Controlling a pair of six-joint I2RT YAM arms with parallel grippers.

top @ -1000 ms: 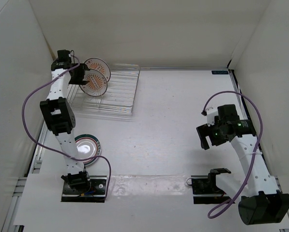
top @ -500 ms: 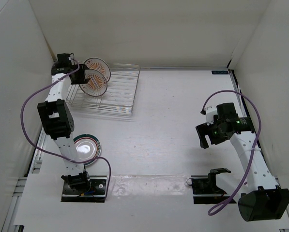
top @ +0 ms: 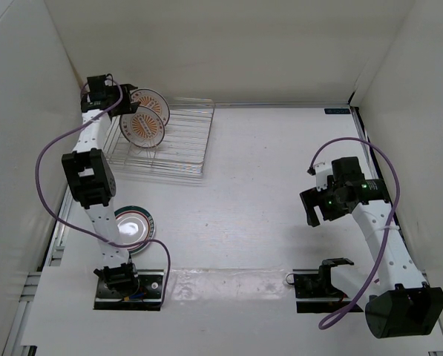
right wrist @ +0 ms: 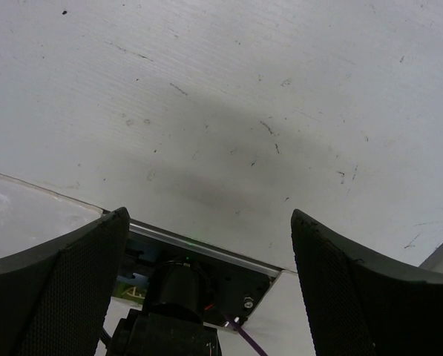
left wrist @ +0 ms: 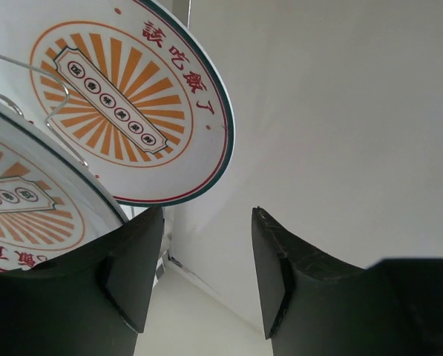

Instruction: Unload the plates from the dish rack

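Two plates with orange sunburst centres stand upright in the left end of the wire dish rack (top: 184, 144): the rear plate (top: 150, 101) and the front plate (top: 142, 127). A plate with a plain pale centre (top: 132, 222) lies flat on the table by the left arm. My left gripper (top: 122, 96) is open at the rear plate's left edge. In the left wrist view the rear plate (left wrist: 125, 104) and the front plate (left wrist: 21, 215) fill the upper left, just beyond my left gripper (left wrist: 206, 274), with nothing between its fingers. My right gripper (top: 317, 211) hangs open over bare table.
The white back wall (top: 206, 52) and left wall (top: 28, 111) close in around the rack's corner. The right wrist view looks down past my right gripper (right wrist: 206, 282) at the right arm's base mount (right wrist: 191, 289) on the near table edge.
My left gripper has moved back toward the far wall, from beside the front plate to the rear plate's edge, and its jaws have narrowed a little. The right arm is still.
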